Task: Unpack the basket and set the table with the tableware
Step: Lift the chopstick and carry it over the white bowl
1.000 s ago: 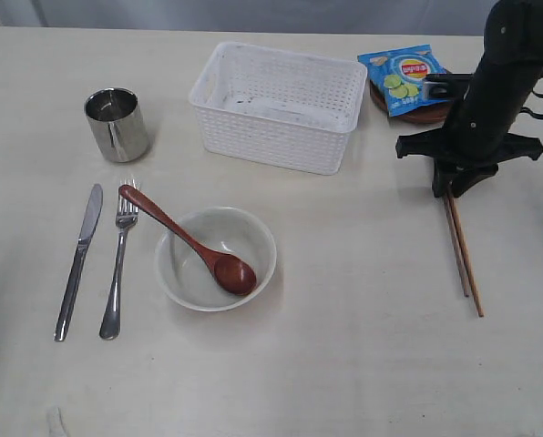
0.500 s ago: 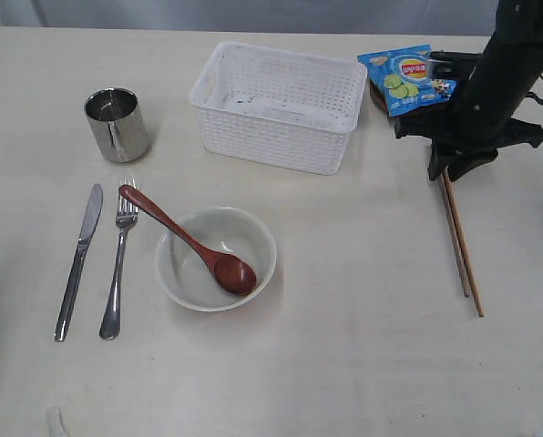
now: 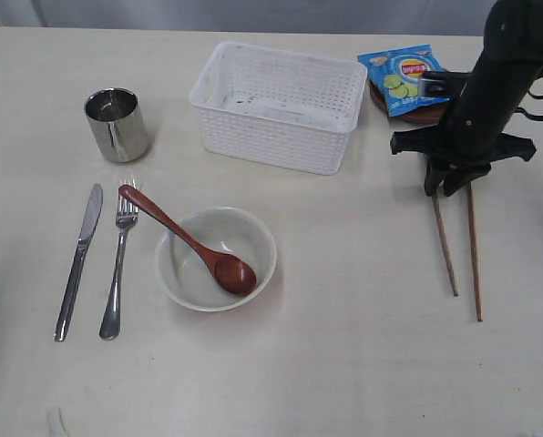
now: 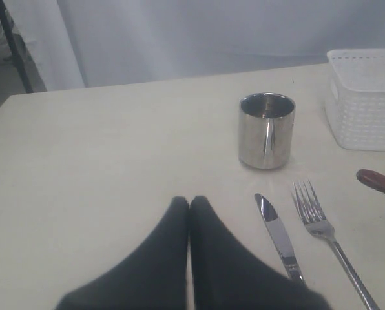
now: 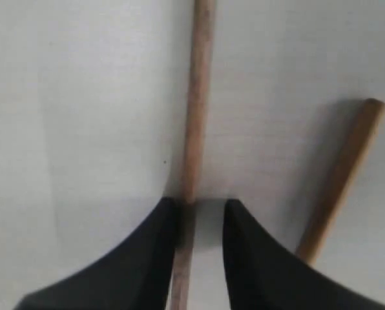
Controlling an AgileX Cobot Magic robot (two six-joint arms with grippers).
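Observation:
Two wooden chopsticks lie on the pale table (image 3: 344, 364) at the right, splayed apart at their upper ends. My right gripper (image 3: 447, 188) stands over those ends, slightly open. One chopstick (image 5: 197, 97) runs between its jaws against one finger; the other chopstick (image 5: 344, 174) lies outside them. The white basket (image 3: 276, 105) stands at the back. The steel cup (image 3: 117, 123), knife (image 3: 78, 259), fork (image 3: 118, 264) and off-white bowl (image 3: 249, 238) holding the wooden spoon (image 3: 185, 238) are laid out at the left. My left gripper (image 4: 190, 201) is shut on nothing, near the knife (image 4: 280, 239).
A blue snack bag (image 3: 404, 77) lies on the small brown plate (image 3: 426, 114) at the back right, just behind the right arm. The basket's corner (image 4: 364, 97) and the cup (image 4: 266, 131) show in the left wrist view.
The right gripper lifted toward the back, then came down again slightly to the left. The chopsticks, close together before, now lie spread apart at their upper ends.

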